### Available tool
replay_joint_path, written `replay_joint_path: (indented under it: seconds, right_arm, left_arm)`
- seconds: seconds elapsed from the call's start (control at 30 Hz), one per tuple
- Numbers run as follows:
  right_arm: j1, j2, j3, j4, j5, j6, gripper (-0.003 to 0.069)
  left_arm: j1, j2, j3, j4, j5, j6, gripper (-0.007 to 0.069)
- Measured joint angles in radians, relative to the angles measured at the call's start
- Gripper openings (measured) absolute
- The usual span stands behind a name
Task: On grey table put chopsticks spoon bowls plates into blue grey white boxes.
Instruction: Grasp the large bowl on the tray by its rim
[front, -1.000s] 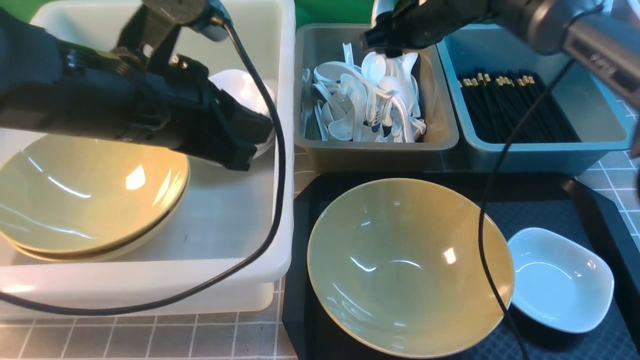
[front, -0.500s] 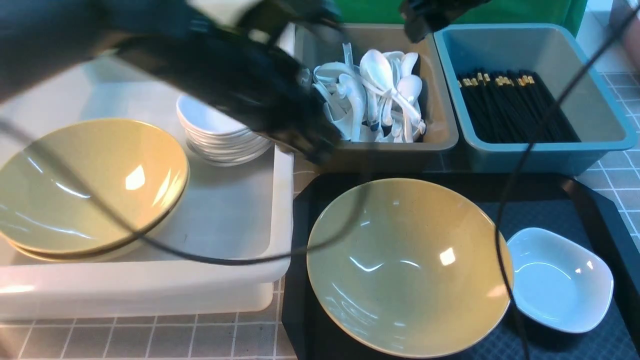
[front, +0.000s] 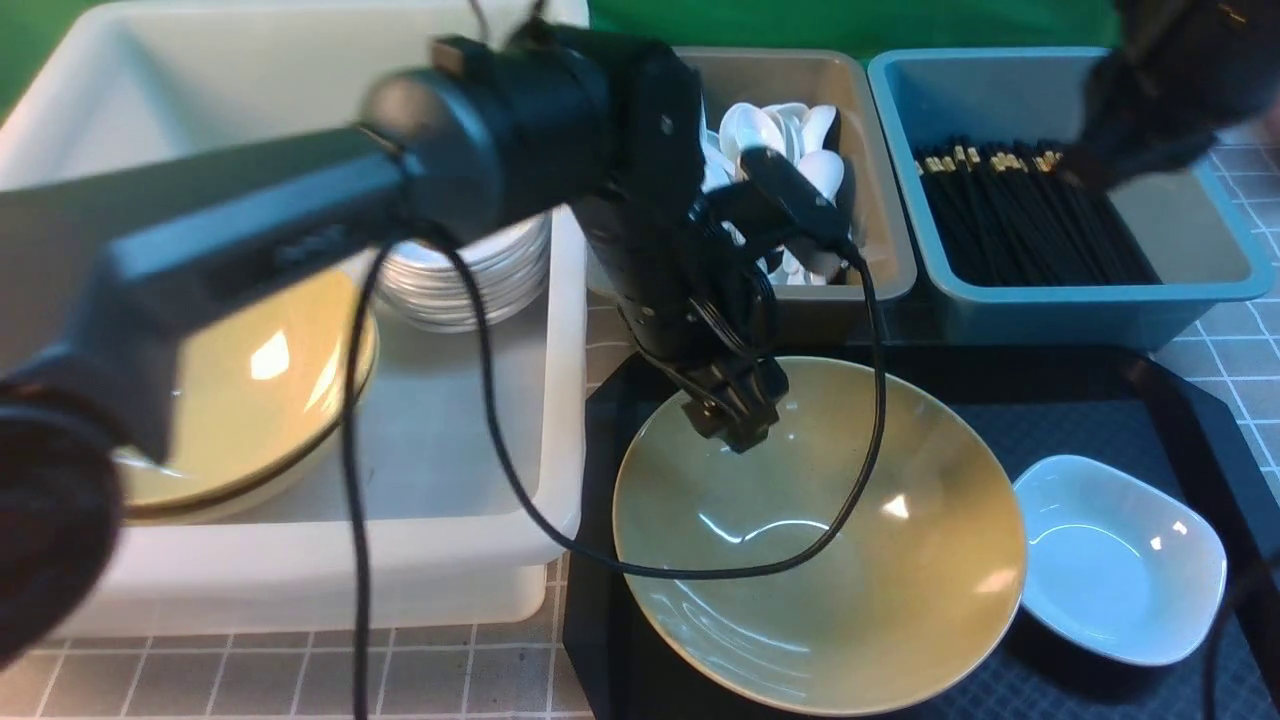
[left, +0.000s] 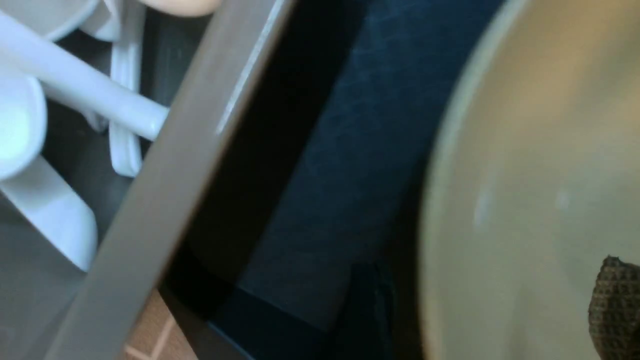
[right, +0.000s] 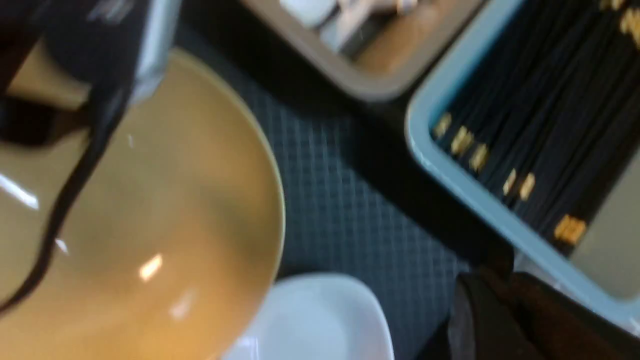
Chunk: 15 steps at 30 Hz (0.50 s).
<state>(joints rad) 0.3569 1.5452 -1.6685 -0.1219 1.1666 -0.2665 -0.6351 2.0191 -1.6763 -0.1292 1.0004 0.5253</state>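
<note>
A large yellow bowl sits on the black tray, with a small white dish to its right. My left gripper hangs over the bowl's far rim and looks open. In the left wrist view one fingertip shows inside the bowl. My right gripper is blurred above the chopsticks in the blue box. In the right wrist view its fingers look pressed together and empty. White spoons fill the grey box.
The white box on the left holds stacked yellow bowls and a stack of white dishes. My left arm's cable drapes across the bowl. Tiled grey table shows in front.
My left arm has swung from the white box across to the bowl on the tray. My right arm has moved from over the spoons to over the blue box.
</note>
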Motion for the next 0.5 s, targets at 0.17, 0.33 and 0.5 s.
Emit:
replay_joint_path:
  seconds: [0.17,0.33,0.5]
  right_arm:
    - [0.000,-0.030,0.019,-0.007,0.000,0.006,0.0057]
    - [0.000,-0.029,0.019,-0.007,0.000,0.007,0.0057]
    - [0.000,-0.029,0.019,-0.007,0.000,0.007,0.0057]
  left_arm:
    - [0.000,0.043,-0.003,0.045,-0.026,-0.033,0.0501]
    - [-0.002,0.062,-0.003,0.034,-0.008,-0.050,0.0341]
    - [0.001,0.046,-0.016,-0.052,0.017,-0.065,0.0108]
